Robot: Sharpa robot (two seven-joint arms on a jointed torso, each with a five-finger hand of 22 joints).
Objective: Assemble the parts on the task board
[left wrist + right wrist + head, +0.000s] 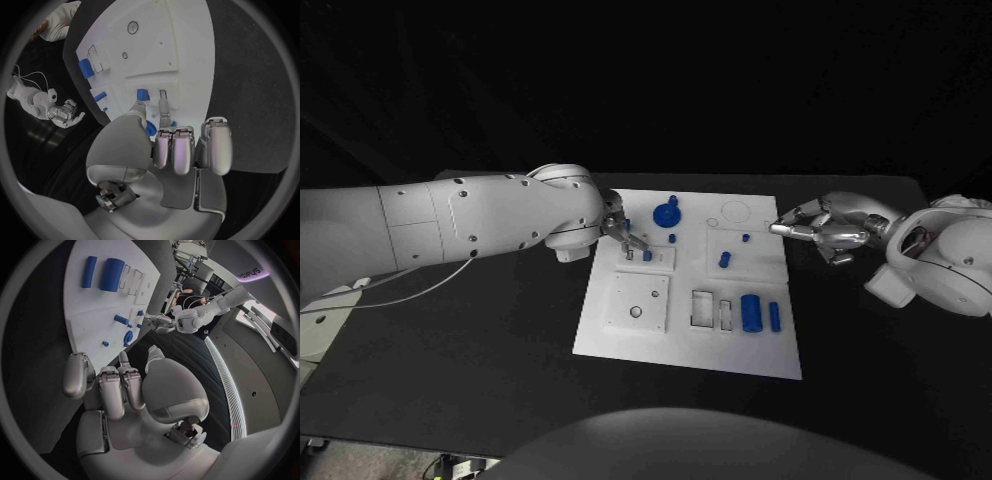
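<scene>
Small blue plastic peg (648, 256), centre-left of the frame on the flat white task board (687, 350): rigid, light, likely slippery; best pinched at its sides. My left hand (620, 234) hovers above it, holding nothing. My right hand (822, 231) hovers unclenched, holding nothing, just beside the board's right edge.

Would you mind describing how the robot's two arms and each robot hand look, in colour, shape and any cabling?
Both arms are glossy white with rounded, bulbous shells; the left arm has small dark screw holes and a thin pale cable hanging under it. The left robot hand and right robot hand are silver metal, with segmented fingers bearing smooth pale pads. The right arm shows a dark reddish joint gap.
</scene>
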